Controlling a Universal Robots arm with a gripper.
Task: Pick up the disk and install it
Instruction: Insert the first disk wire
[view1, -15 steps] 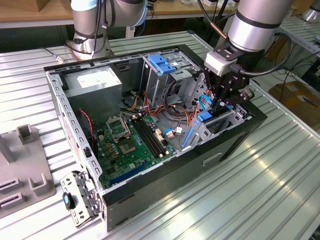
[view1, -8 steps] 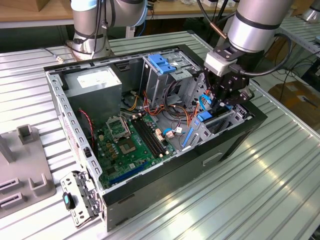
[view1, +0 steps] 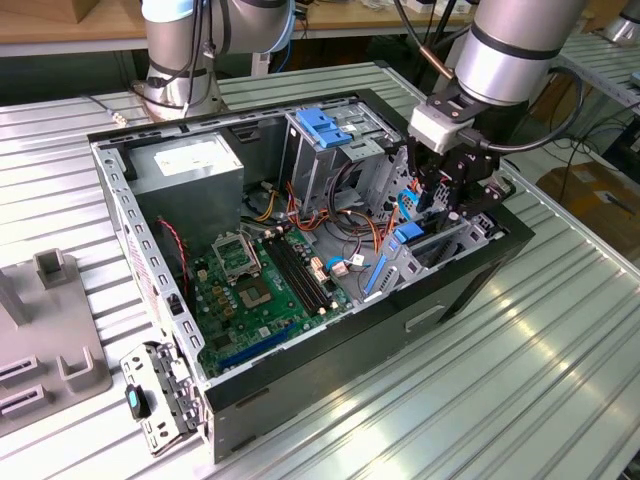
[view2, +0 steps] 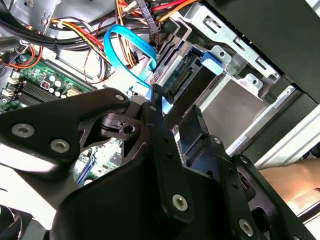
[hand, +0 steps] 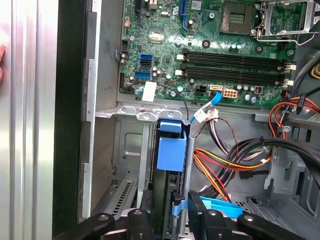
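Claw (hand: 171, 212) clamped on the disk (hand: 170, 152), which stands partly down in the drive bay (hand: 129, 150); full seating seems left.

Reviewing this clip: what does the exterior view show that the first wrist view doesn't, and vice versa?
Exterior view: the arm over the open case, the grey power supply, the ribbed table around it. First wrist view: a close look down the drive bay, where the blue-framed disk stands on edge at the gripper. Both: the green motherboard, the orange and yellow cables, and the gripper at the bay.
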